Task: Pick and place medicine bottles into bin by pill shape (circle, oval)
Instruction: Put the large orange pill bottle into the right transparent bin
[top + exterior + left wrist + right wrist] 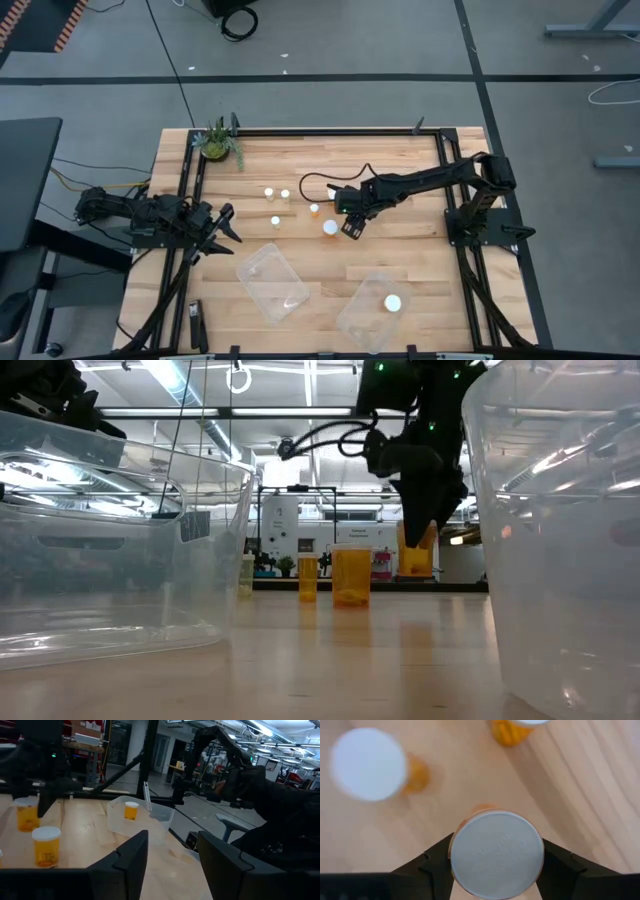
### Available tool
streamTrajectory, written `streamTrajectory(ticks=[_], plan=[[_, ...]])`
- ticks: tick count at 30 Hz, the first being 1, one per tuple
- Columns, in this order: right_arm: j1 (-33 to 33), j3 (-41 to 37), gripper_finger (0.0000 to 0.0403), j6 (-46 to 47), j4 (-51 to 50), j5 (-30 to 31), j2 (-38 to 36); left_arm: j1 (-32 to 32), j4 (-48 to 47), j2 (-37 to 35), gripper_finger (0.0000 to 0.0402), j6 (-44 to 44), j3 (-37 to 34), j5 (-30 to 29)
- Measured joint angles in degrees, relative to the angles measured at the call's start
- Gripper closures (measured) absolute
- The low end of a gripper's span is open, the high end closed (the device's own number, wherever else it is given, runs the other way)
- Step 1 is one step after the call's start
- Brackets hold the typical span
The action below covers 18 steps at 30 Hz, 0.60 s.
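One bottle (392,303) already sits in the right-hand tub (362,325). Right claw (349,227) grips a wide bottle (497,852) beside that tub, lifted off the worktop (420,250) — five more wait. Left claw (222,226) idle, parted.

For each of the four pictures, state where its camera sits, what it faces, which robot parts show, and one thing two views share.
High: overhead, facing down; both arms, right claw.
Low: table height, facing the room; one arm lifting a bottle.
Left wrist: past the open left claw toward a tub.
Right wrist: facing down; right claw gripping a white-capped bottle.
Shared: high and right wrist show that bottle.
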Motion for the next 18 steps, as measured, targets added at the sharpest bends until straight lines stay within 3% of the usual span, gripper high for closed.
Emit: streamTrajectory(ticks=[18], plan=[[15.1, 0.1, 0.0173, 18.3, -0.2, 0.1, -3.3, 0.0, 0.0, 0.0, 0.0224, 0.0, 0.0, 0.0]])
